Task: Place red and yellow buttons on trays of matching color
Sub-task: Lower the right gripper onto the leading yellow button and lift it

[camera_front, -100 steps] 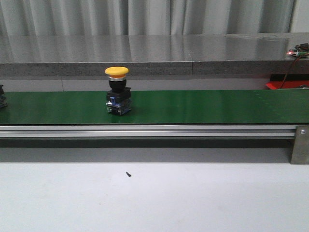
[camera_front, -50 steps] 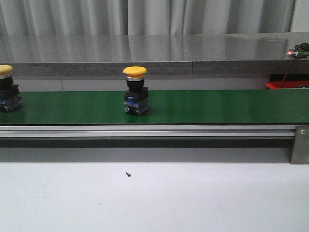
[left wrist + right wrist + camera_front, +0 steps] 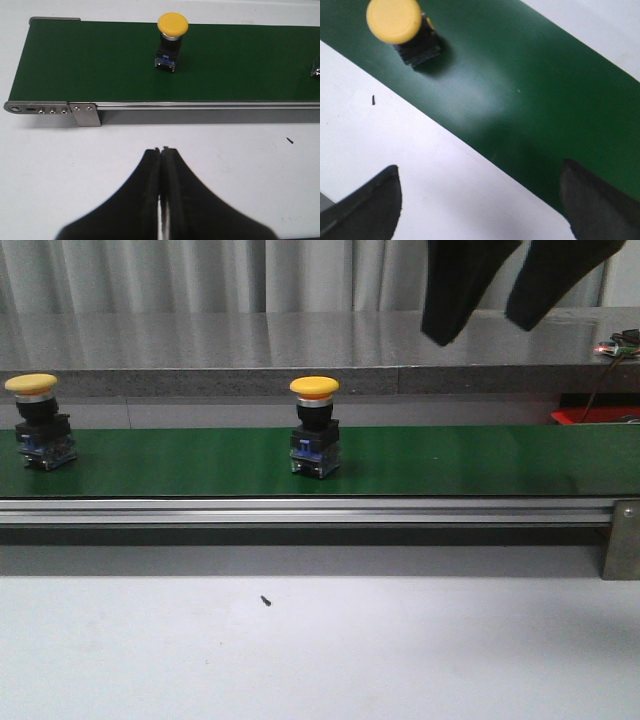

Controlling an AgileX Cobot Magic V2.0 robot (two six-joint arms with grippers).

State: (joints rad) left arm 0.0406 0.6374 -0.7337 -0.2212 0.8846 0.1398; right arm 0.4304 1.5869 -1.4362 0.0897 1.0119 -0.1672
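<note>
In the front view, a long green conveyor belt point(image 3: 450, 462) with an aluminium side rail point(image 3: 300, 510) crosses a white table point(image 3: 400, 650). A yellow mushroom-head push button on a black and blue base point(image 3: 314, 427) stands upright near the belt's middle, and a second yellow push button of the same build point(image 3: 38, 422) stands at its nine o'clock, well apart, by the frame edge. The right gripper point(image 3: 520, 285), two black fingers spread apart and holding nothing, hangs at the first button's two o'clock. In the left wrist view, the left gripper point(image 3: 161, 152) is clenched on nothing over the table, with one yellow button at its twelve o'clock on the belt. In the right wrist view, the released right gripper's fingers point(image 3: 367, 205) straddle the belt edge, a yellow button at eleven o'clock.
</note>
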